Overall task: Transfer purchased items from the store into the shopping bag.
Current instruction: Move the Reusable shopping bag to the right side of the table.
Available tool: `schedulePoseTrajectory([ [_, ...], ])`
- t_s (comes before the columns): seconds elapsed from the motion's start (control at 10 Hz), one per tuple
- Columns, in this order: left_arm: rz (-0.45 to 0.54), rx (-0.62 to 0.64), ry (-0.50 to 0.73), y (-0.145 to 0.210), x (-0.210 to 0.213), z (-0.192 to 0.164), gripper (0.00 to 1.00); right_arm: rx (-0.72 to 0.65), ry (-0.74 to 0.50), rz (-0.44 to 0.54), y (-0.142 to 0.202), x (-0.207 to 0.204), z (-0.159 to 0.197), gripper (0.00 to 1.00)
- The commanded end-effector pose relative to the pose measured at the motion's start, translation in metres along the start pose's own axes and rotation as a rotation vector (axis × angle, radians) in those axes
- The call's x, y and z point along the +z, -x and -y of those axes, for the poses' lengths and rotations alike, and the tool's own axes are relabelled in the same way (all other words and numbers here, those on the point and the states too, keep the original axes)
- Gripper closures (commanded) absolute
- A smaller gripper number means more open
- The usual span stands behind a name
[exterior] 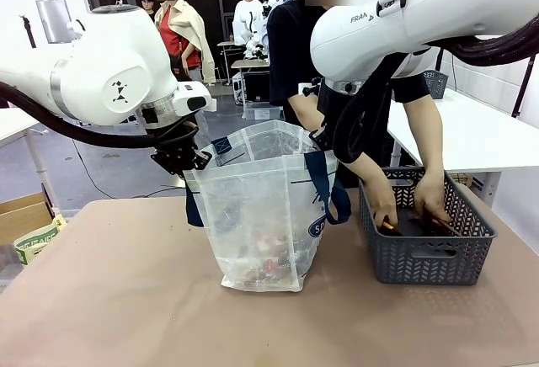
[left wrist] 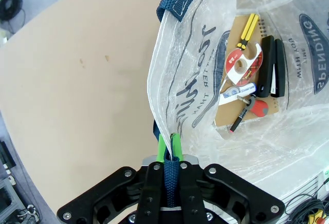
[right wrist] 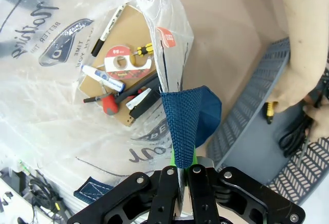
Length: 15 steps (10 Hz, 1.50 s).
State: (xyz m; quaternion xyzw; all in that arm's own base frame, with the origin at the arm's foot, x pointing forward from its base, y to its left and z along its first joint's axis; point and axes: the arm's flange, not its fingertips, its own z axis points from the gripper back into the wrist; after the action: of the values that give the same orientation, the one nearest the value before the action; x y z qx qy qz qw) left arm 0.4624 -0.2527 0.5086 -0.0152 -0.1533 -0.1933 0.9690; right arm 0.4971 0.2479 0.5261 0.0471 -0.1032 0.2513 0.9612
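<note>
The translucent shopping bag (exterior: 261,207) stands open mid-table, and each gripper holds one of its navy straps. My left gripper (exterior: 187,161) (left wrist: 172,154) is shut on the left strap, and my right gripper (exterior: 322,138) (right wrist: 182,165) is shut on the right strap. Purchased items lie at the bottom of the bag: a brown cardboard pack (left wrist: 229,108) (right wrist: 131,34), a red-and-white tape piece (left wrist: 241,62) and a black piece (left wrist: 272,67). To the bag's right is the store, a dark grey mesh basket (exterior: 429,257) (right wrist: 247,126). The person's hands (exterior: 386,207) reach inside it onto dark items (right wrist: 293,134).
The brown tabletop (exterior: 109,300) has free room at the left and front. A cardboard box (exterior: 34,236) sits beyond the table's left edge. A white table (exterior: 480,131) stands behind the basket. The person stands at the far edge, with other people farther back.
</note>
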Motion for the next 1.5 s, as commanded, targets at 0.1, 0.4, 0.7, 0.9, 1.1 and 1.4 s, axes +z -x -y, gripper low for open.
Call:
schedulePoseTrajectory([
  [0.1, 0.001, 0.006, -0.002, 0.0005, 0.0005, -0.003, 1.0, -0.004, 0.002, 0.001, 0.0003, 0.0006, 0.0026, 1.0],
  [0.4, 0.001, 0.006, -0.002, 0.0005, 0.0005, -0.003, 1.0, -0.004, 0.002, 0.001, 0.0003, 0.0006, 0.0026, 1.0],
  [0.7, 0.001, 0.006, -0.002, 0.0005, 0.0005, -0.003, 1.0, -0.004, 0.002, 0.001, 0.0003, 0.0006, 0.0026, 1.0],
  [0.9, 0.001, 0.006, -0.002, 0.0005, 0.0005, -0.003, 1.0, -0.004, 0.002, 0.001, 0.0003, 0.0006, 0.0026, 1.0],
  [1.1, 0.001, 0.006, -0.002, 0.0005, 0.0005, -0.003, 1.0, -0.004, 0.002, 0.001, 0.0003, 0.0006, 0.0026, 1.0],
  [1.4, 0.001, 0.006, -0.002, 0.0005, 0.0005, -0.003, 1.0, -0.004, 0.002, 0.001, 0.0003, 0.0006, 0.0026, 1.0],
])
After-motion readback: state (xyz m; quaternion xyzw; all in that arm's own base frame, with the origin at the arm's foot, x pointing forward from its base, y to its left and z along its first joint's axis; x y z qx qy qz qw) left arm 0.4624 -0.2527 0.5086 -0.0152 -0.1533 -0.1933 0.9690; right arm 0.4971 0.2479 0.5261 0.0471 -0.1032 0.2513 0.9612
